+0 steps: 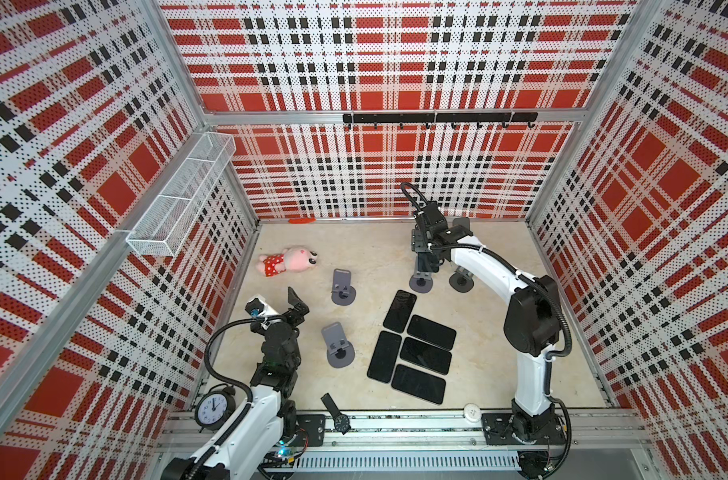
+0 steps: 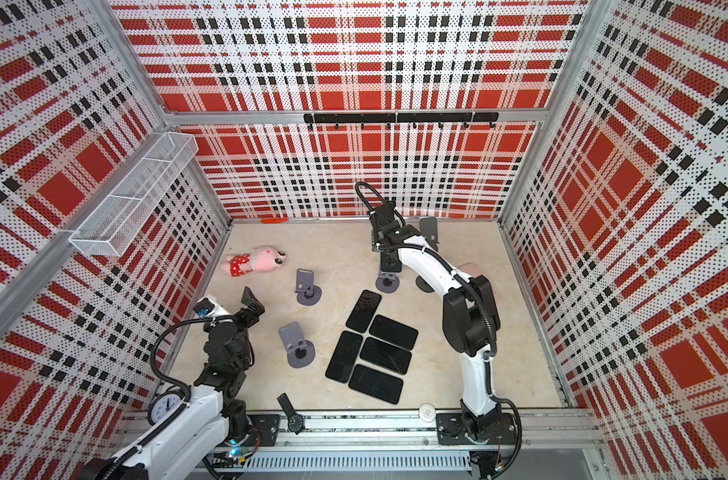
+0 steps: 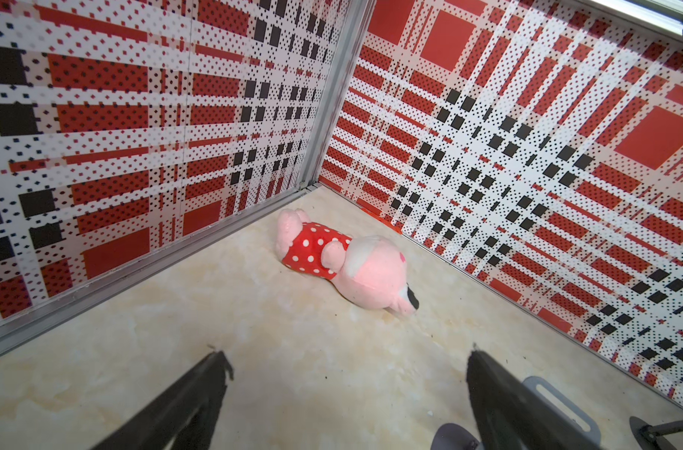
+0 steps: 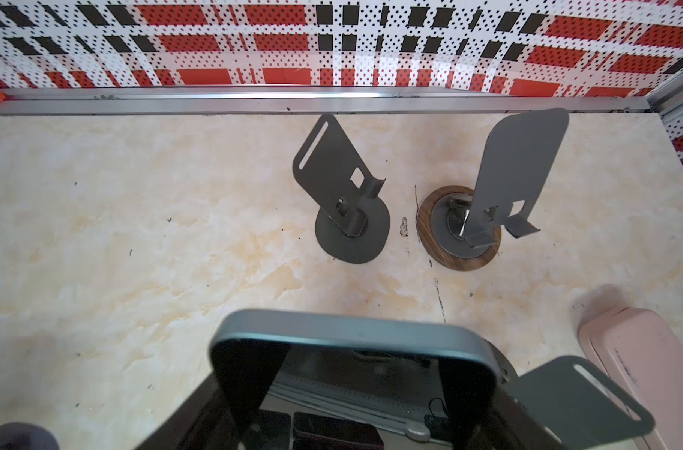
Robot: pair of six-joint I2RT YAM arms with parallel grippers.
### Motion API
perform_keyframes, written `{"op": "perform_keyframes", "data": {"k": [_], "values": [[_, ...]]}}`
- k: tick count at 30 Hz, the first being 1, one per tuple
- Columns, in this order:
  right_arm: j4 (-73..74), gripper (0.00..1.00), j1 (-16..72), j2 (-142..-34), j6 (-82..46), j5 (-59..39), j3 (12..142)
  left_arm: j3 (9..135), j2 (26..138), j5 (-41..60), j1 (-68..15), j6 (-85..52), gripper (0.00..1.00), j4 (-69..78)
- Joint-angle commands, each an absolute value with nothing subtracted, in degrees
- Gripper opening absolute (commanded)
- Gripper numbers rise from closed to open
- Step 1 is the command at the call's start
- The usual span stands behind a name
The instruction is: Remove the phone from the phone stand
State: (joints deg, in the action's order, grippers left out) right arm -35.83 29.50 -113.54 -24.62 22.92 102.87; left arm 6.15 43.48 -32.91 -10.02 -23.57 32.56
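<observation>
Right wrist view: the right fingers (image 4: pixel 242 374) are clamped on the phone (image 4: pixel 343 327), one at either side of its screen, near the upper end; the lower end is hidden, so I cannot tell from this view whether it sits in the cradle or has cleared it. In a top view the grip hangs directly above a stand (image 1: pixel 421 285) towards the back of the desk (image 1: pixel 370 253); I judge the phone is off that stand, hanging in the grip. The left fingers (image 3: pixel 199 393) are spread wide and hold nothing; they sit at the near left of the desk, well apart from the work.

Risks, as I judge them: the stand's lip may catch the phone's lower edge if the phone sinks again; the light stand would then tip or drag. The grip is high on a smooth body; the phone could pivot or slip. A second stand (image 1: pixel 462 281) is just beside; a sideways swing could knock it. Two more stands (image 4: pixel 347 202) wait ahead near the wall; five phones (image 1: pixel 416 345) lie flat nearer the front, and a careless set-down could land on them.
</observation>
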Motion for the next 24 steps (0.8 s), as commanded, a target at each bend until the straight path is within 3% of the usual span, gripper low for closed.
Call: {"op": "perform_keyframes", "data": {"k": [1,12,24], "values": [[-32.6,0.73,29.4,-107.67,-20.72,19.57,99.76,7.88,43.59,-32.19,-9.58,-22.98,0.98,33.59],[-21.91,0.72,29.4,-91.11,-8.13,6.99,78.52,7.85,43.43,-31.61,-9.49,-23.01,0.98,33.56],[-18.2,0.7,29.44,-85.98,17.15,-5.62,64.41,7.35,42.96,-29.32,-6.27,-24.95,0.98,33.12]]}}
